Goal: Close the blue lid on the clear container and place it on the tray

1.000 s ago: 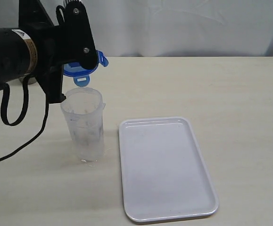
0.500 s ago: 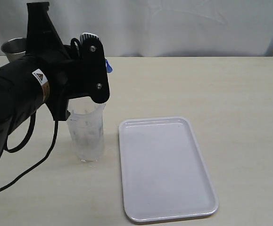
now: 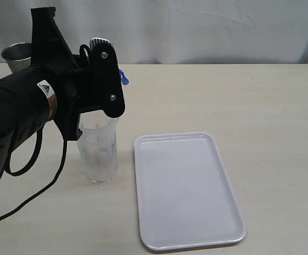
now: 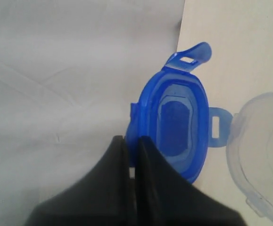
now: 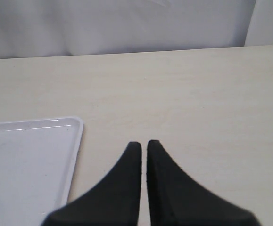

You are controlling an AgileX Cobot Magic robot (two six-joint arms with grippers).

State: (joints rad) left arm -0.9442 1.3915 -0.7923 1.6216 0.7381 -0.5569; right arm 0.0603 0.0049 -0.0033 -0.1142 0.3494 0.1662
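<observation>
At upper left, the left gripper (image 4: 132, 143) pinches the blue lid (image 3: 123, 78) by its edge. The clear container (image 3: 98, 151) stands upright below. The tray (image 3: 185, 191) lies centre-right. The right gripper (image 5: 143, 147) has its fingers pressed together.

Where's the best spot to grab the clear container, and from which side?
Grip the clear container around its mid-wall, coming in level from the side facing the tray. It stands upright, tall and narrow, so jaws would likely span it. The left gripper, holding the blue lid, crowds the space above its mouth.
</observation>
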